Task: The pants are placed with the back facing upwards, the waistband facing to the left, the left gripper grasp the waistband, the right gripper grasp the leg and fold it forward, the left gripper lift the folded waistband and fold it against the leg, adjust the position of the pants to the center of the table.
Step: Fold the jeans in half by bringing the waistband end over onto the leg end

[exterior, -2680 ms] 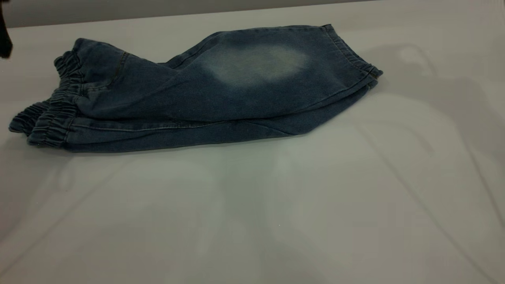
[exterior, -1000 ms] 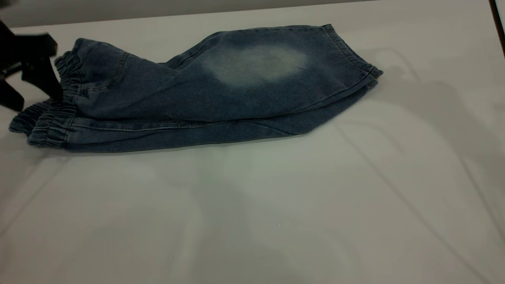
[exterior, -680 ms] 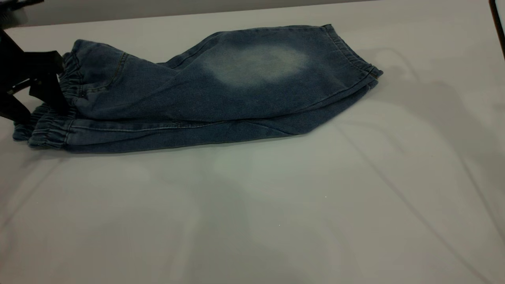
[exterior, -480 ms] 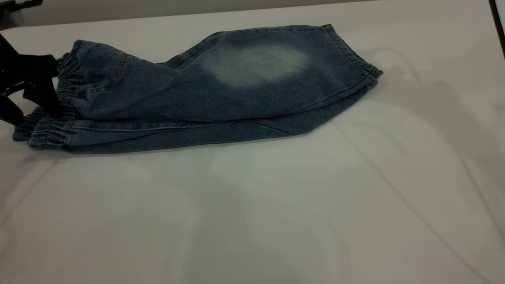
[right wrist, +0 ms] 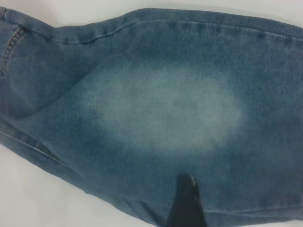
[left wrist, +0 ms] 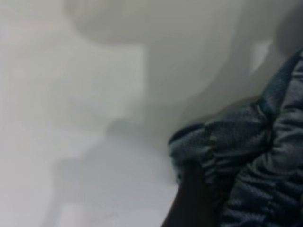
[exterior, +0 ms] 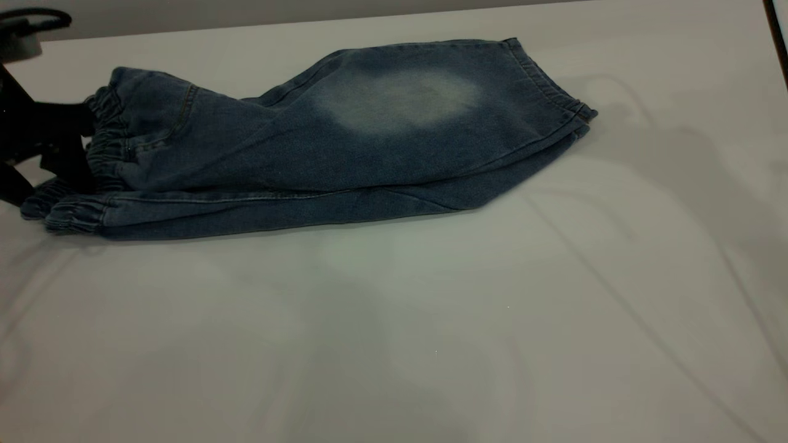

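Worktop: a wide, plain white-grey worktop (exterior: 431,320) under soft shadows, with a grey wall band along its far edge.
Pants: the pants (exterior: 295,154) lie at the far left part of the worktop, already doubled lengthwise, with the leg (exterior: 400,98) bearing the pale oval on top and its stitched hem toward the right.
Waistband: the gathered elastic waistband (exterior: 101,138) is bunched at the left end, one layer raised above the other.
Left gripper: the left gripper (exterior: 52,147) is at the waistband's outer edge; in the left wrist view a dark finger (left wrist: 191,203) presses against the ruffled denim. The fingers have not closed on cloth.
Right gripper: seen only as a dark finger tip (right wrist: 187,203) in its own wrist view, above the leg's faded patch; its opening cannot be told, and it seems to hold nothing.
Progress: the leg-over-leg fold looks done. Left to do: lift the waistband, fold it over onto the leg, then shift the bundle to the centre.
Obstacles: nothing else lies on the worktop; a dark cable (exterior: 777,37) crosses the far right corner, well apart from the pants.
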Available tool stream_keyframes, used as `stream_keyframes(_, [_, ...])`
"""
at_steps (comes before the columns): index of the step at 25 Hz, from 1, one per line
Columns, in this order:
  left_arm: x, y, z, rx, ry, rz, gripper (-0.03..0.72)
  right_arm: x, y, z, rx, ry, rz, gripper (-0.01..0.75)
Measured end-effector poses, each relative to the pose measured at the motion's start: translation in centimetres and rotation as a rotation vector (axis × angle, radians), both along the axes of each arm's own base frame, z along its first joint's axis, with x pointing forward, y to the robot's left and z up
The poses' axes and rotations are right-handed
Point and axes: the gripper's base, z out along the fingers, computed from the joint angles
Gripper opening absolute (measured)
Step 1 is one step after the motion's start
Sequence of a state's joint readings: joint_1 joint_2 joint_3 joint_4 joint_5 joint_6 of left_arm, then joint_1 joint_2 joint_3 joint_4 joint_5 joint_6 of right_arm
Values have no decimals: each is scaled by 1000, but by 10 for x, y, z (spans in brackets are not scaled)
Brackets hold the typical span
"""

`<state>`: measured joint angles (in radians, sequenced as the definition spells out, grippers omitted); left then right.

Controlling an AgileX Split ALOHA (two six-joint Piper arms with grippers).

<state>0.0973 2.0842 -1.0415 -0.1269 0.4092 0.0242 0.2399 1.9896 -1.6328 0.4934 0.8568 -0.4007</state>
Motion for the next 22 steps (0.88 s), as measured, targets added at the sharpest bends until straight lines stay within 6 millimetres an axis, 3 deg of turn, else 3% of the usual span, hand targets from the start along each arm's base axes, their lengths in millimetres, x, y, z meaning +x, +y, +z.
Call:
stream_keyframes(5, [0, -2, -3, -28, 0, 22, 495, 0, 0, 0, 0, 0, 0, 484])
stream_keyframes(7, [1, -3, -3, -28, -6, 22, 452, 0, 0, 0, 0, -1, 0, 484])
stream_keyframes(9, [2, -3, -3, -31, -14, 32, 385, 1, 0, 0, 2, -9, -3, 484])
stream_keyframes(15, [3, -3, -3, -28, -30, 36, 76, 7, 18, -15, 1, -57, 34, 484])
stream_keyframes(22, [7, -3, 2, -25, -14, 9, 41, 11, 56, -58, -27, -84, 84, 483])
